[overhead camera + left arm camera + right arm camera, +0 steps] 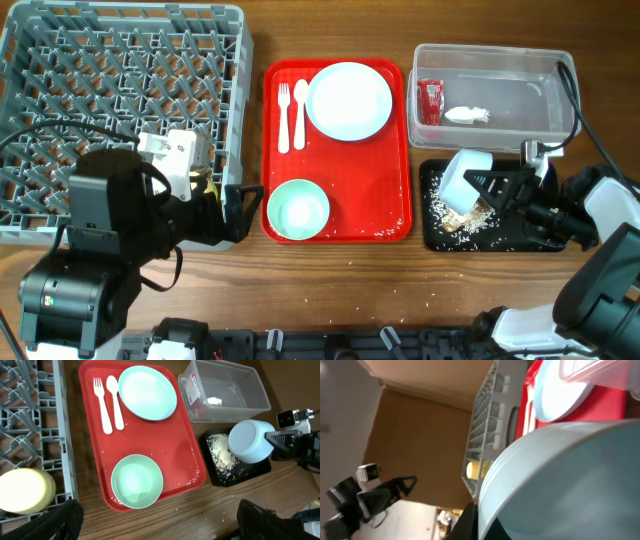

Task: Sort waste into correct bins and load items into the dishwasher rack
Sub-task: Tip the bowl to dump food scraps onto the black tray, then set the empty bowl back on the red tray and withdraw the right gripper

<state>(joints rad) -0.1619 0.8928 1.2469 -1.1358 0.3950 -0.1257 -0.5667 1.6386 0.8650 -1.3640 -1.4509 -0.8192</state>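
My right gripper point(497, 190) is shut on the rim of the light-blue bowl point(465, 176), holding it tilted over the black tray point(520, 240), where beige food scraps point(445, 215) lie. The bowl fills the lower right of the right wrist view point(570, 480). The clear tub point(530, 95) holds the red sachet point(429, 100) and the white napkin point(467, 115). The pale plate point(348, 100), fork point(283, 115), spoon point(299, 110) and mint-green bowl point(298, 210) sit on the red tray point(370, 190). My left gripper point(160, 525) is open and empty above the grey rack's right edge. The yellow cup point(25, 490) sits in the grey rack point(120, 100).
The rack takes up the left side of the table, with the red tray beside it. Loose crumbs lie on the red tray's front edge and on the wood in front of it point(210, 505). Cables run along the far right edge.
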